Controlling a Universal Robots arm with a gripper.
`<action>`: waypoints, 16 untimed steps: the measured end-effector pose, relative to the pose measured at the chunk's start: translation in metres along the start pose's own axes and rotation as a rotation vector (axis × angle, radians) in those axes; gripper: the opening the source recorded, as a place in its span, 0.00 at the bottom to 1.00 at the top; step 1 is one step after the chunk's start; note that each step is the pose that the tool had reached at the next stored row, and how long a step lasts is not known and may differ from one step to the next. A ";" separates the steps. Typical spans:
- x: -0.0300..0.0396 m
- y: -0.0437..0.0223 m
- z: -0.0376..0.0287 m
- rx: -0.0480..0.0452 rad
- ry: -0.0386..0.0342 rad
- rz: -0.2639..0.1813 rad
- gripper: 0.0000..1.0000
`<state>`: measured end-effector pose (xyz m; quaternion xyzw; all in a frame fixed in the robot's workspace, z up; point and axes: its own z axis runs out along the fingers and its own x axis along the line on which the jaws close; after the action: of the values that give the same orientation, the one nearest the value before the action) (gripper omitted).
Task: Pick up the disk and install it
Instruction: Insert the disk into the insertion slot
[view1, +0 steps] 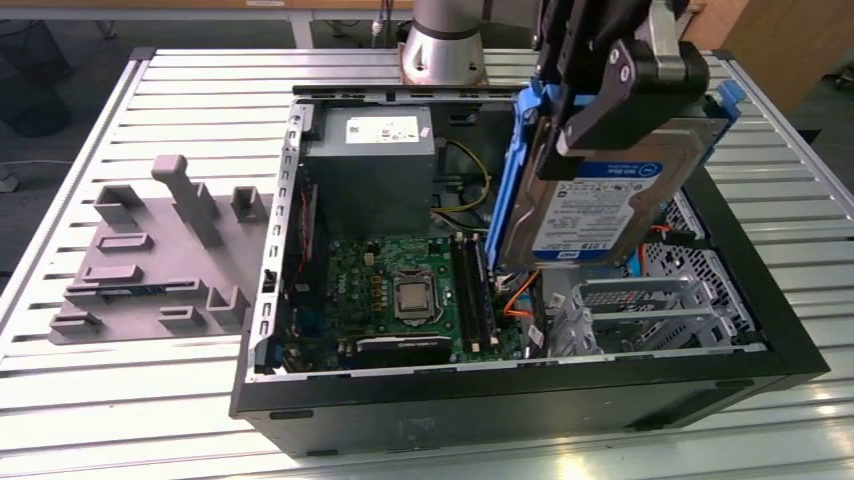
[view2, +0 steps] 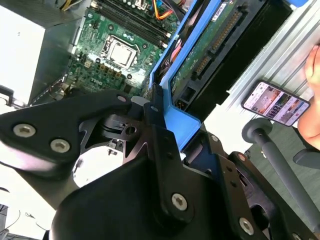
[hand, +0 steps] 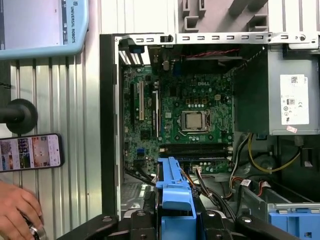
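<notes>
The disk (view1: 603, 205) is a silver hard drive with a white-and-blue label in a blue plastic bracket. It hangs on edge, tilted, above the open computer case (view1: 534, 400), over the side at the exterior view's right. My gripper (view1: 625, 95) is shut on its upper end, black fingers (view1: 607, 115) pressing the bracket. In the second wrist view the gripper (view2: 162, 127) clamps the blue bracket (view2: 186, 122), and the disk's green circuit-board underside (view2: 210, 47) faces sideways. The first wrist view has the bracket's edge (hand: 172, 192) above the motherboard (hand: 187, 117).
Inside the case are a grey power supply (view1: 367, 160), a motherboard (view1: 400, 295) and a metal drive cage (view1: 647, 310). A grey moulded fixture block (view1: 147, 260) lies on the slatted table at the exterior view's left. Beside the case are a phone (hand: 30, 152) and a person's hand (hand: 17, 210).
</notes>
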<state>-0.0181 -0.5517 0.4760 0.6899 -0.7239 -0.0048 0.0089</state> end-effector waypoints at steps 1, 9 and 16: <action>0.0023 -0.0005 0.0011 0.0000 0.0000 0.000 0.36; 0.0032 -0.0206 0.0068 0.0000 0.0005 0.000 0.36; 0.0030 -0.0270 0.0088 0.0000 0.0003 0.000 0.36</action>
<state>0.0085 -0.5560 0.4668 0.6898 -0.7239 -0.0047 0.0090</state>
